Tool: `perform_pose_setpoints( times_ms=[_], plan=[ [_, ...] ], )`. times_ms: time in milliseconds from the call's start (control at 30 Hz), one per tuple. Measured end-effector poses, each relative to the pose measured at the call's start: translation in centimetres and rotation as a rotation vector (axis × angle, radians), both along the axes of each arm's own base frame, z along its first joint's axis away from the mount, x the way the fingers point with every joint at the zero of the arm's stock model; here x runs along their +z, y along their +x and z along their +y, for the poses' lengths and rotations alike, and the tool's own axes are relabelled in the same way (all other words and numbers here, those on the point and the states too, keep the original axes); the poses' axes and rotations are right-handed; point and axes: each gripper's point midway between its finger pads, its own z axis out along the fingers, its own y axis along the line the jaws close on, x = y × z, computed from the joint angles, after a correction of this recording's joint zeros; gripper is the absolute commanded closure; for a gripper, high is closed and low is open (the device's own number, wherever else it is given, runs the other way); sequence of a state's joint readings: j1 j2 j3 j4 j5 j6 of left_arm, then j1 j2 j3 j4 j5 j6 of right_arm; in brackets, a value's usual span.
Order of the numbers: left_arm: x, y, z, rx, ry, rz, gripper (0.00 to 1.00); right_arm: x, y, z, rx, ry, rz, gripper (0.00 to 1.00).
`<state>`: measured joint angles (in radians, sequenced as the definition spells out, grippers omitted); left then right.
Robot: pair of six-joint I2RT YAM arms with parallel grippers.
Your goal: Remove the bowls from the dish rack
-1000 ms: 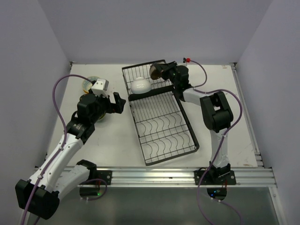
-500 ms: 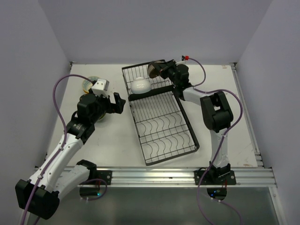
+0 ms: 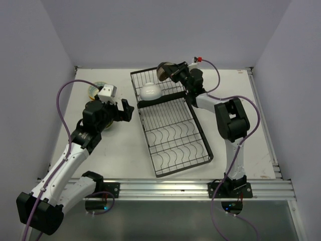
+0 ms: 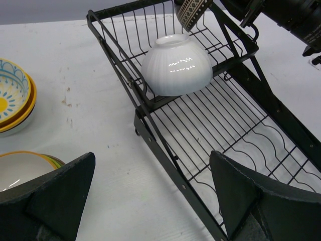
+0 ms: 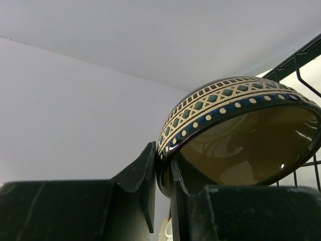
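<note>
Black wire makes up the dish rack (image 3: 173, 133), which lies at a slant across the table (image 3: 261, 155) in the overhead view. Its large section with the wavy dividers is bare, and the small far section holds the white bowl (image 3: 150, 91) mouth down. At that section's far right corner the right gripper (image 3: 171, 73) is clenched on the dark brown patterned bowl (image 3: 164, 71), which hangs tilted at the rack's top rim. The left gripper (image 3: 120, 109) hovers left of the rack, spread wide and grasping nothing, with the unloaded bowls (image 3: 95, 90) on the table beyond it. The left wrist view looks between its parted fingers at the white bowl resting against the bar that divides the two sections, with the unloaded bowls stacked to the left. The right wrist view shows the fingers (image 5: 140, 186) pinching the patterned bowl's rim, one inside and one outside, with a short bite on a glossy glaze. The step in hand looks like carrying this bowl out of the rack. To do it well, raise it until its base clears the top wire before swinging sideways. Keep the wrist slow and level, since a rim pinch may let the bowl pivot. Bring it to the left gripper, wait until that has closed on it, and only then let go.
</note>
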<state>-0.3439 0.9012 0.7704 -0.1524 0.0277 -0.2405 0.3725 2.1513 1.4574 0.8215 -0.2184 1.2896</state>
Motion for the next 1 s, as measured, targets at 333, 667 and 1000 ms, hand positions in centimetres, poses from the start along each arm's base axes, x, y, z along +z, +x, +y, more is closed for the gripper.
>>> perform_pose_setpoints(
  times_ms=[333,667,1000],
  plan=[
    [0.1,0.1,0.2,0.005,0.017,-0.012,0.0,5.5,-1.3,0.7,0.054,-0.017,-0.096,1.0],
    [2.6,-1.2,0.5,0.019,0.039,-0.211,0.0,11.6,-7.5,3.0,0.123,0.03,-0.146,1.0],
    [5.3,-2.2,-1.1,-0.006,0.059,-0.434,0.0,12.1,-16.4,8.7,0.177,0.013,-0.003,1.0]
  ],
)
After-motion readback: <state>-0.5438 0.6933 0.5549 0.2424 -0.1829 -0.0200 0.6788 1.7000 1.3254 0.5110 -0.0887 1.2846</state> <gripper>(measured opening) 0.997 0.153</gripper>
